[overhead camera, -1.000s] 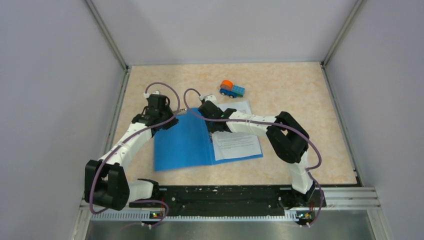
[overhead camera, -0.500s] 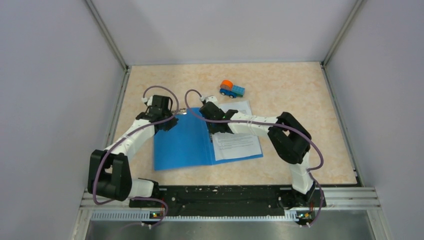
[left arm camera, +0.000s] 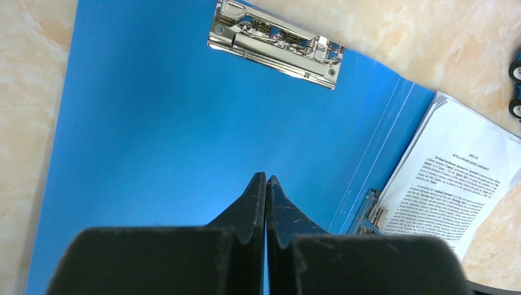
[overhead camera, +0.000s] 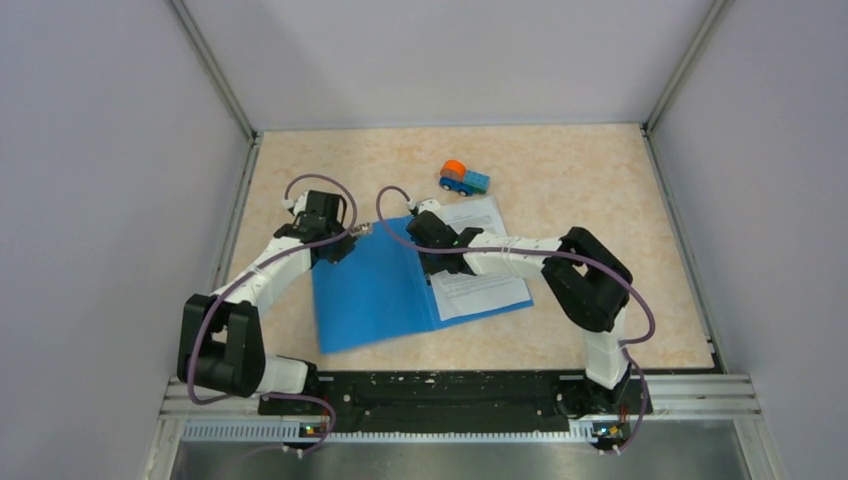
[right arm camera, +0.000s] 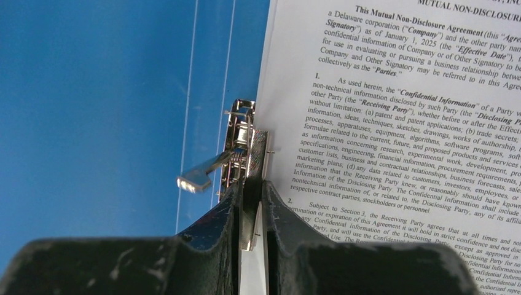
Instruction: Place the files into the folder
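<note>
Beige marbled worktop (overhead camera: 600, 190) carries everything, with plain grey walls around it. Left fingers (left arm camera: 265, 181) are pressed tightly together, their tips over the bare inside of the left cover of the folder (left arm camera: 153, 135), which lies open; whether they touch it I cannot tell. At 12 o'clock from them, the top clip (left arm camera: 273, 43) sits at that cover's far edge. Right fingers (right arm camera: 241, 198) pinch the spine clip (right arm camera: 246, 141), a metal piece beside the folder's spine, its lever sticking out toward 9 o'clock. Touching that clip at 3 o'clock are the files (right arm camera: 393, 123), printed sheets lying on the right cover. From above, the folder lies near the worktop's middle, and a toy truck (overhead camera: 464, 178) stands just beyond the files at 12 o'clock.
</note>
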Robot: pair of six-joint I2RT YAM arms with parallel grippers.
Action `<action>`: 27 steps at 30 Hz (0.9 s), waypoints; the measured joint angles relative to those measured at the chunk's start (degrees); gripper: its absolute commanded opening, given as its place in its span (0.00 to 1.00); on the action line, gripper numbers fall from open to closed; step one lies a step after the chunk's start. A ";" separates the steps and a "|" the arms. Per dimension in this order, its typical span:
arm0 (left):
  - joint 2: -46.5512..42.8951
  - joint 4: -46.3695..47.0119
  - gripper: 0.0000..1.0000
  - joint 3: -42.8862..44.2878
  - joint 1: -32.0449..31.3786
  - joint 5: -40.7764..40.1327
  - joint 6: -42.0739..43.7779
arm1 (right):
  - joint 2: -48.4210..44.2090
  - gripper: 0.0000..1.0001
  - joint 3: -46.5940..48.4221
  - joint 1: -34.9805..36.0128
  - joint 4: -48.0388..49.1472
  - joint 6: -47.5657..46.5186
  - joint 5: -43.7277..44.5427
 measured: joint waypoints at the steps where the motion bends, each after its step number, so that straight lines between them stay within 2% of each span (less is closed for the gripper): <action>1: 0.28 0.00 0.00 0.00 0.00 0.07 -0.15 | -0.11 0.04 -0.42 0.00 0.28 0.02 -0.02; 9: 0.87 0.68 0.00 0.02 0.00 1.90 -0.59 | -1.09 0.00 -3.39 -0.07 3.89 0.46 0.00; 17: 3.74 1.33 0.00 0.76 -0.79 5.81 -0.57 | -3.69 0.00 -10.45 -0.90 12.85 0.83 -1.29; 27: 11.04 2.14 0.00 8.66 -4.94 9.55 -0.59 | -5.84 0.00 -18.36 -2.34 24.59 -0.37 -4.61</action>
